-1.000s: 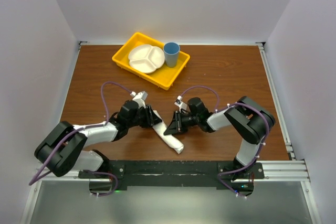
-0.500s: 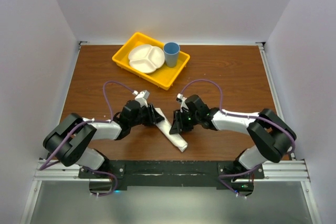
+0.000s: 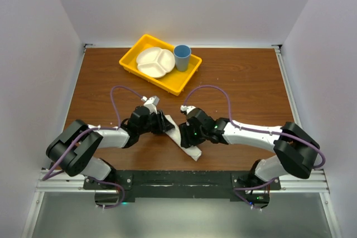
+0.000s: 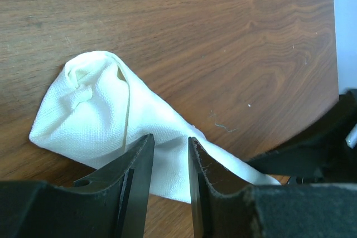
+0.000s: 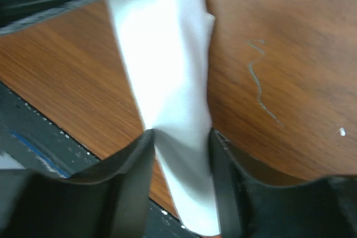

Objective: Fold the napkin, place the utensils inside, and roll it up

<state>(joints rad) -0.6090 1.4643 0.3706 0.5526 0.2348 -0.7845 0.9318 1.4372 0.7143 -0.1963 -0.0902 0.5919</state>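
1. In the overhead view, both gripper heads cover parts of the white cloth napkin (image 3: 191, 151), but its middle shows between them. Whatever lies inside the roll is hidden in every view.
2. The right wrist view is blurred, and the napkin runs off its top edge.
3. The left gripper (image 4: 170, 140) is clamped on the napkin, and cloth fills the narrow gap between its fingers.
4. The right gripper (image 5: 181, 135) straddles the roll with cloth reaching both fingers. I cannot tell whether it is pressing or loose.
5. The napkin is a narrow rolled strip lying on the brown wooden table (image 3: 240, 82). It sits at the lower centre of the overhead frame and slants from upper left to lower right. In the left wrist view its end is a puckered, rounded bundle of woven cloth.
6. At upper centre, well apart from the napkin, a yellow plastic tray (image 3: 181, 85) holds a white divided plate (image 3: 154, 61) and a blue cup (image 3: 182, 57).
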